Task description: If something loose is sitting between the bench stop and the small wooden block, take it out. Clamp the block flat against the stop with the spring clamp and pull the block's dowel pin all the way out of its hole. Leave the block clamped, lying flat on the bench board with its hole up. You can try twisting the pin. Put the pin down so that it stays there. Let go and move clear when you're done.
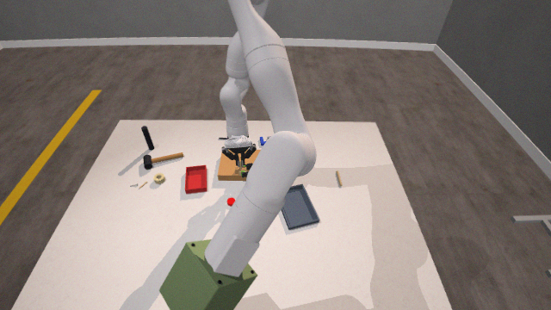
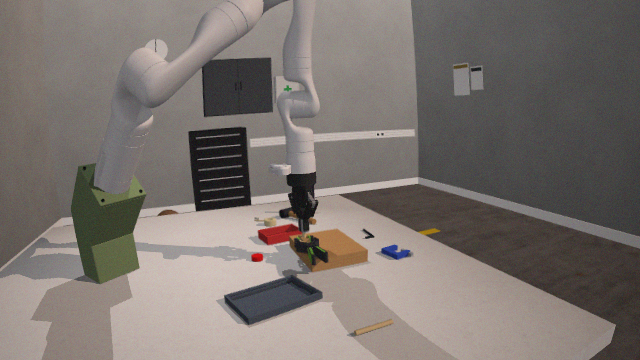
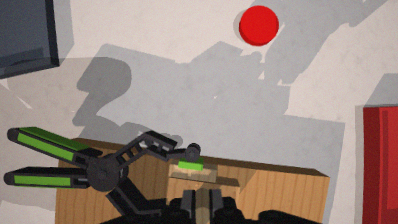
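Observation:
My gripper (image 1: 240,163) (image 2: 303,229) (image 3: 202,205) points down over the bench board (image 1: 225,171) (image 2: 345,245) (image 3: 290,195). It is shut on the tan dowel pin (image 3: 202,209), which stands between the fingertips. The black and green spring clamp (image 2: 308,245) (image 3: 107,172) lies at the board's edge, its handles out to one side. One green pad rests at the outer face of the bench stop (image 3: 200,173). The small wooden block (image 3: 181,187) is beside the stop. Its hole, the pin's lower end and the clamp's other jaw are hidden by the fingers.
A red tray (image 1: 196,180) (image 2: 277,234) (image 3: 387,160), dark tray (image 1: 300,207) (image 2: 274,300) (image 3: 25,35) and red disc (image 1: 231,201) (image 2: 257,257) (image 3: 258,25) surround the board. A loose wooden rod (image 1: 339,178) (image 2: 374,327), mallet (image 1: 164,159), tape ring (image 1: 159,178) and blue part (image 2: 395,251) lie farther out.

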Controlling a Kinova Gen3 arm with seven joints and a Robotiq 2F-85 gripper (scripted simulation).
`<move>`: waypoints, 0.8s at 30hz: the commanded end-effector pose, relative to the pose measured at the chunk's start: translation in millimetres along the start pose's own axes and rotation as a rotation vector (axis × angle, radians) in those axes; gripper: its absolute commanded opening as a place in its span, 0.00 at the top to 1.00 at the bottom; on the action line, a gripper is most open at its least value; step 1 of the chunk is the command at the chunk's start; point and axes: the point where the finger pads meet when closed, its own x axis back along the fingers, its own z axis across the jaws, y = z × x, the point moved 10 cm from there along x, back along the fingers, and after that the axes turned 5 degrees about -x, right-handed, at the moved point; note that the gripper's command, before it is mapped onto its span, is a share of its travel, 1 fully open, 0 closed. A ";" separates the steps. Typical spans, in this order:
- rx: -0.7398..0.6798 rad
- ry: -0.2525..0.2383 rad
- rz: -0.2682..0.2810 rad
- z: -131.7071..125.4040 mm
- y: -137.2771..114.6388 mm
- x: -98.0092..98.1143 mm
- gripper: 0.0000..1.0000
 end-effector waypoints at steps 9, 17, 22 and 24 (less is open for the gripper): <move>-0.159 0.003 -0.007 1.7 0.2 0.5 0.90; -0.295 0.003 -0.007 1.6 0.2 0.7 0.90; -0.347 0.003 -0.007 1.6 0.3 0.7 0.90; -0.381 0.003 -0.008 1.6 0.5 0.8 0.90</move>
